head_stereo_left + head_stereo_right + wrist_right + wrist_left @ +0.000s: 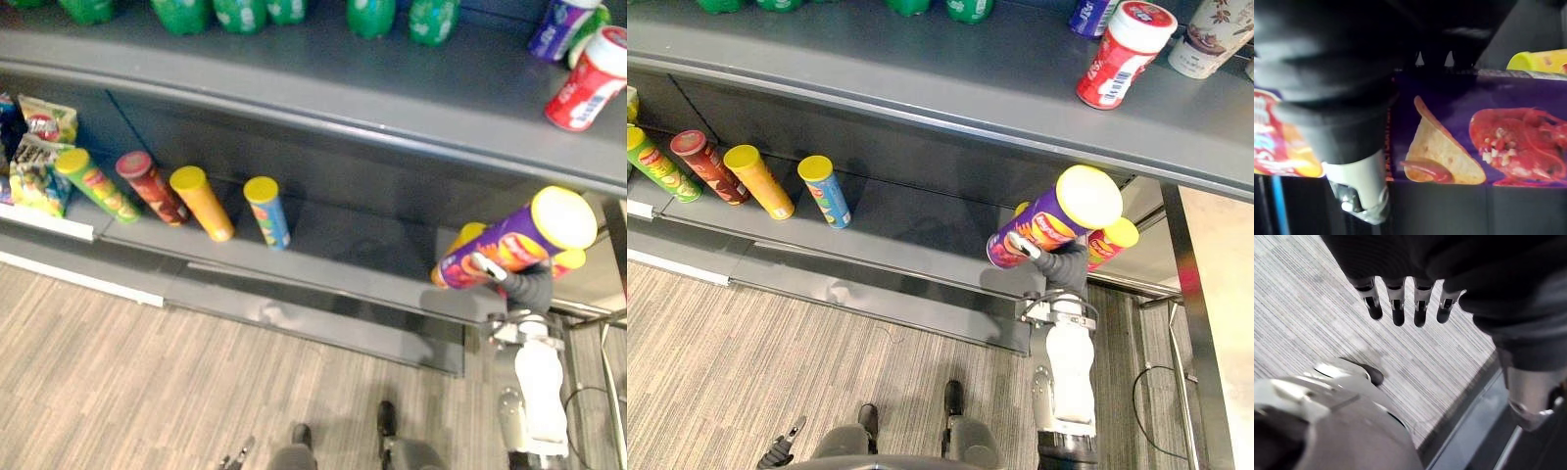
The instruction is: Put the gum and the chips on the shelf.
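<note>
Purple chips can (1055,223) is held tilted at the right end of the lower shelf (921,230). The right hand (1065,266) has its fingers curled round the can's lower body. I judge the can light, stiff and smooth, so it can slip; a hold nearer mid-body seems safer. The left hand (1397,303) hangs low with relaxed fingers.

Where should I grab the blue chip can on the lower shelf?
Wrap the blue chip can round its middle, coming from the front: it stands upright, a slim cylinder, with bare shelf to its right and the orange can on its left.
</note>
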`<state>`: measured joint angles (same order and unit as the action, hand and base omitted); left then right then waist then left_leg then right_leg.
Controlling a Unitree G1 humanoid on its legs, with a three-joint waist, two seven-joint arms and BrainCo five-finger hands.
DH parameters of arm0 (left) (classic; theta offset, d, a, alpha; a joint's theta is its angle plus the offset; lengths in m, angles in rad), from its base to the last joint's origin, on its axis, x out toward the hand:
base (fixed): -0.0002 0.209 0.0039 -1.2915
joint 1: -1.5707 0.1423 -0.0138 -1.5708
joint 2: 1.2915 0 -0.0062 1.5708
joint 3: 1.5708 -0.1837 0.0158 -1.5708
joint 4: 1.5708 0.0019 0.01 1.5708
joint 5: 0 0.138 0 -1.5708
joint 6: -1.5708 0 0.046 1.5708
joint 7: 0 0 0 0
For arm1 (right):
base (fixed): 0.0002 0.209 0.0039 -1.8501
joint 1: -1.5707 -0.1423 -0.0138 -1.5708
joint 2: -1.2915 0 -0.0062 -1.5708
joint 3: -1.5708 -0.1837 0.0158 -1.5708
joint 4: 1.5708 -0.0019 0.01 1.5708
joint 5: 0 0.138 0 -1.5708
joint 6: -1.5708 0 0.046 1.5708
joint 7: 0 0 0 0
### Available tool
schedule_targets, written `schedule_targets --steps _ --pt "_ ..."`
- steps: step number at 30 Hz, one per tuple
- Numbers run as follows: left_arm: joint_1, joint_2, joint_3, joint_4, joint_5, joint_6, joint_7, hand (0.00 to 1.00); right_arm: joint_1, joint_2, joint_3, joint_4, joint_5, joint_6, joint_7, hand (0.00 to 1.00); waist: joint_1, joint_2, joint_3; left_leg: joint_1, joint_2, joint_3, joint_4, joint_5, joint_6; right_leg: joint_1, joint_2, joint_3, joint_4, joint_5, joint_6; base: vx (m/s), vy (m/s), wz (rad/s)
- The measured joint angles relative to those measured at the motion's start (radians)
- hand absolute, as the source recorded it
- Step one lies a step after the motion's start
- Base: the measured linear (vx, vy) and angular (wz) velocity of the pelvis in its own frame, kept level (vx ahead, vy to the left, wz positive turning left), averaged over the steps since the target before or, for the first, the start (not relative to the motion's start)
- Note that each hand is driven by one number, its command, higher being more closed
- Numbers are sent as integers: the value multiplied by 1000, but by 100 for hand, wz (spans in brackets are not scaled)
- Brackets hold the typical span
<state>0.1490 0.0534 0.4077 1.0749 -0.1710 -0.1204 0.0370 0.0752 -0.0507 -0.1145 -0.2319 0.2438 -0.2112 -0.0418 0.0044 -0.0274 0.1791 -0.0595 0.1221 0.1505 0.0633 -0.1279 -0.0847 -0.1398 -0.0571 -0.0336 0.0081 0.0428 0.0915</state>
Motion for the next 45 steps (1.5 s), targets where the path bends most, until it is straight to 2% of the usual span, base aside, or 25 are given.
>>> schedule_targets --steps 1,3,6,8,16,20,22,25,29,32,34,38,39,41,45 --pt "-4 -3 -5 0 2 0 1 0 22 0 22 0 0 0 1 100 -9 10 -6 15 9 38 -29 20 -2 3 -3 -12 -8 0 0 52 -29 21" --pt "-12 -4 -19 -2 26 -2 2 0 45 1 66 0 0 0 5 100 -8 17 -10 34 6 58 -64 43 -4 5 -7 -15 -8 0 0 59 3 8" --pt "-19 1 -32 -1 36 -2 5 0 65 4 170 1 0 0 17 100 -7 10 -29 49 -6 65 -91 54 -3 8 -15 -12 -14 0 0 17 21 -2" --pt "-18 11 -52 0 37 -2 6 0 71 14 242 11 0 0 56 100 0 -2 -57 56 -9 85 -97 55 -3 10 -16 -5 -24 6 -4 43 23 -12" --pt "-32 17 -84 3 40 -2 27 0 53 11 343 87 0 1 82 100 -5 -4 -78 72 -15 117 -99 60 -5 11 -18 12 -30 26 1 -26 -1 -12" --pt "-47 19 -92 12 68 -2 34 0 22 -1 410 183 -10 14 74 100 2 -2 -77 69 -19 103 -156 109 -3 -6 -20 -15 -33 27 -1 -82 -47 12" --pt "-53 19 -102 13 68 -3 36 0 -20 -3 433 224 -20 22 68 100 3 0 -75 44 -20 83 -163 114 -8 -19 -23 -32 -33 28 -3 -85 -38 28" --pt "-82 15 -155 6 69 -2 46 0 -119 -10 434 271 -90 27 25 100 19 17 -54 12 -27 53 -164 135 -3 -33 -36 -67 -34 37 -8 -70 -22 39" --pt "-129 6 -234 -68 64 -9 69 0 -334 -5 365 366 -168 28 -66 100 38 34 16 -62 -35 -7 -163 175 -1 -79 -52 -125 -21 47 -13 -73 0 48" --pt "-164 5 -277 -118 56 -12 91 0 -462 6 279 432 -219 31 -153 100 61 51 76 -98 -37 -43 -158 198 1 -107 -57 -154 0 53 -17 -39 5 34" --pt "-198 -1 -317 -162 48 -32 115 0 -597 12 184 507 -267 37 -237 100 79 76 126 -134 -42 -69 -157 223 7 -140 -67 -177 26 52 -18 -35 16 31" --pt "-239 -9 -361 -234 -25 -56 121 0 -830 0 48 613 -295 51 -355 100 88 109 201 -183 -54 -85 -153 240 9 -197 -84 -186 65 51 -19 -69 31 16" --pt "-246 -9 -376 -249 -48 -65 121 0 -913 -19 4 646 -324 58 -390 100 91 120 228 -210 -59 -90 -134 240 9 -217 -91 -187 73 51 -19 -55 36 9" --pt "-254 -9 -385 -249 -86 -67 122 0 -978 -43 -29 682 -328 66 -424 100 95 130 238 -236 -61 -98 -125 242 12 -239 -94 -192 84 51 -19 -42 26 11" --pt "-281 -9 -417 -239 -100 -72 137 0 -1102 -116 -93 767 -333 78 -489 100 128 164 255 -287 -61 -108 -121 254 11 -289 -96 -198 98 51 -19 -14 -4 6"
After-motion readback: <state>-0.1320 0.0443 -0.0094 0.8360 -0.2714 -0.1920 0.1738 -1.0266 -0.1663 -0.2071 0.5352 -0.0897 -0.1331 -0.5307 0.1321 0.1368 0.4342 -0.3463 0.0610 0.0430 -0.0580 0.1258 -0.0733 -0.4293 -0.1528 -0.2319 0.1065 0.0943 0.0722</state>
